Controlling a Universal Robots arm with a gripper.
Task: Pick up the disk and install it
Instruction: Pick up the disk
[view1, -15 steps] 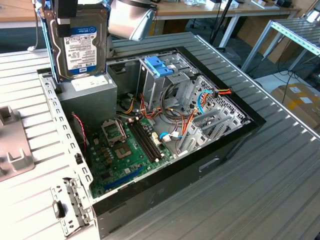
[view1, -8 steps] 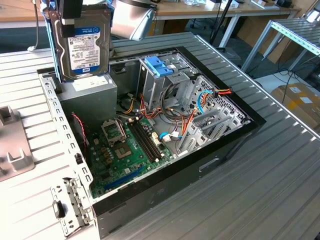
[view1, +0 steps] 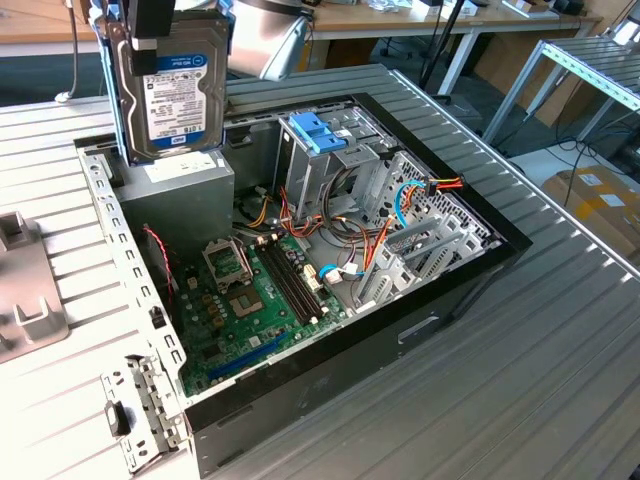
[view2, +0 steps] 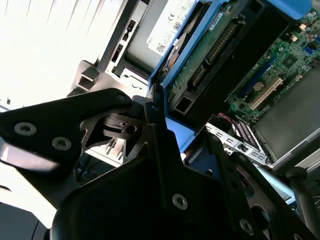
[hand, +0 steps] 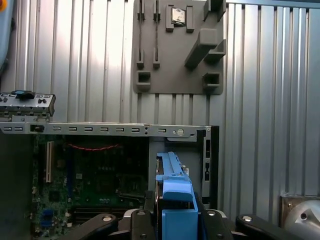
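One disk (view1: 172, 88) is held upright in the air, pinched across its flat faces by the gripper (hand: 176, 217), above the grey power supply box (view1: 185, 195) of the open computer case (view1: 330, 385) on the ribbed surface (view1: 540, 390).

matte black claw (hand: 176, 217) of angular linked plates, dotted with silver screw heads (hand: 103, 218).

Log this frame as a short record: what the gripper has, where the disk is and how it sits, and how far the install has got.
gripper: shut on the disk
disk pose: on edge, label facing the exterior view
disk place: raised over the power supply, at the exterior view's left end of the open case
drive cage: light-blue handles, inside the case, apart from the disk
install: not yet done
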